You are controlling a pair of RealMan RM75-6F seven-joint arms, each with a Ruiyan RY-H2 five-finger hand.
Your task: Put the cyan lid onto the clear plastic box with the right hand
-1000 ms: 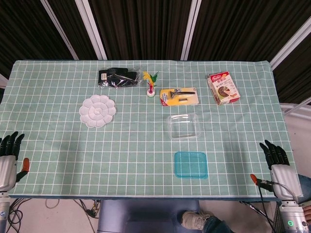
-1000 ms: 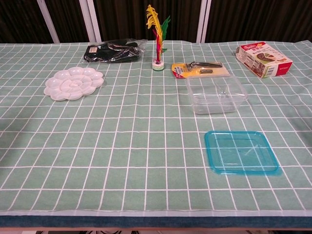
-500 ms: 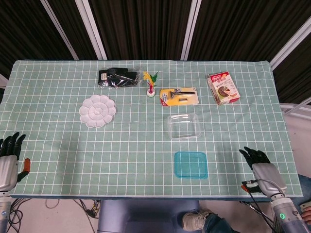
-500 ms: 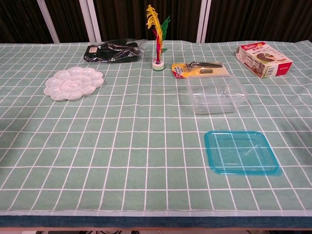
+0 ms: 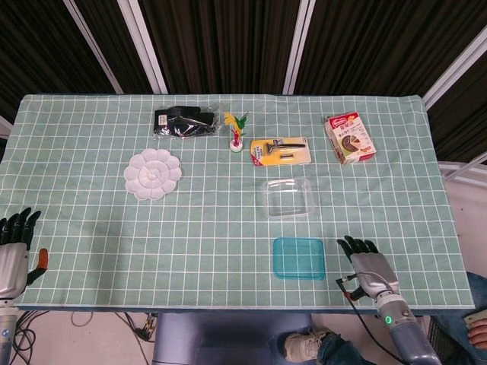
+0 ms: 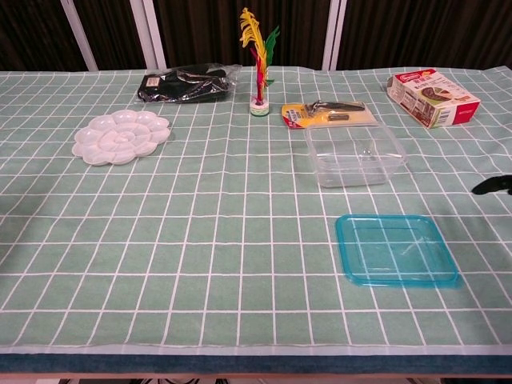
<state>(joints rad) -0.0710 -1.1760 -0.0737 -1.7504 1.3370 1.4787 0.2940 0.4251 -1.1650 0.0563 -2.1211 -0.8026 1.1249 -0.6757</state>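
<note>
The right hand (image 5: 366, 262) hovers over the near right part of the table, its dark fingers (image 5: 354, 244) held close together, pointing away from the robot and holding nothing. In the chest view only a dark fingertip (image 6: 490, 186) shows at the right edge. The lid (image 5: 299, 258) lies flat on the cloth just to the left of those fingers, near them but not touching.

The lid looks like thin, stiff plastic: light, smooth and probably slippery. Lying flat, it offers little to grab from above, so the best hold is likely a pinch on its raised rim at the right edge, nearest the hand, with the thumb under the lip if it can be tipped up. Squeezing hard could make it bend or skid across the cloth.

The box (image 5: 288, 197) stands open, just beyond the lid and apart from it. It also looks light and could slide when the lid is pressed on.

The left hand (image 5: 14, 255) hovers over the near left part of the table, fingers slightly apart, empty.
</note>
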